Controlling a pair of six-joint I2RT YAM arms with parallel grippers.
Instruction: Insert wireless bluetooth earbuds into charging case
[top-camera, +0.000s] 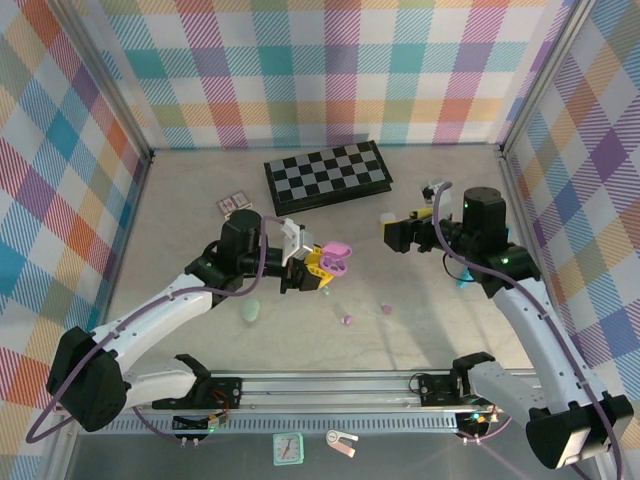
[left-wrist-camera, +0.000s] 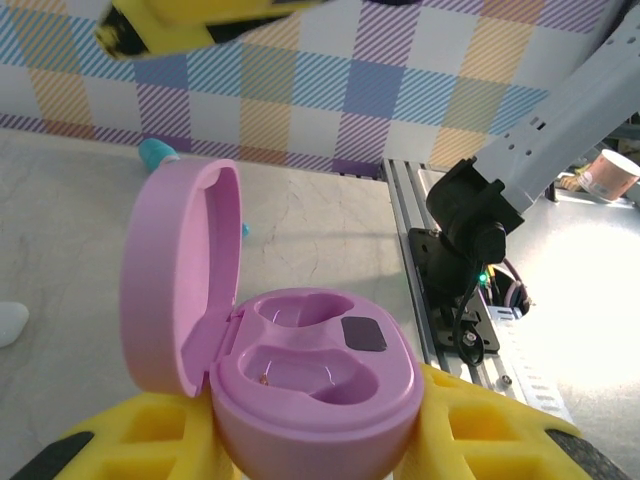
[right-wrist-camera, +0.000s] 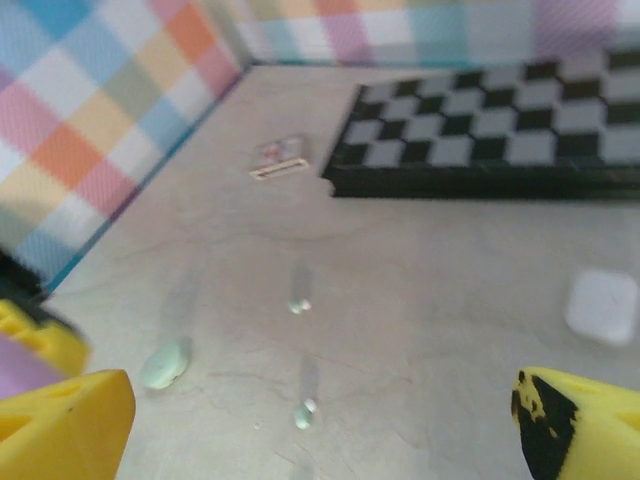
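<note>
Gripping an open lilac charging case, the left gripper sits at the centre of the overhead frame. In the left wrist view the case fills the lower middle, clamped between yellow fingers that are cut off by the bottom edge. Its lid stands up on the left, and both moulded wells look empty.

To the right of centre in the overhead frame, the right gripper points toward the case. It is spread wide and carries nothing. In its own wrist view the gripper shows two yellow fingertips in the bottom corners, with tiny mint earbuds on the table between them.

By my reading, the task has barely begun. The case is open and presented, but no bud is seated or picked up. Two tiny lilac earbuds lie loose on the table below the case, near each other. They need picking up and seating.

Several things are hard to make out:
- A dark rectangular patch sits beside the wells, and I cannot tell what it is.
- The right wrist view is blurred.
- A mint pebble lies at lower left of the overhead frame. Whether it is a case or something else is unclear.
- A checkerboard lies at upper centre.
</note>
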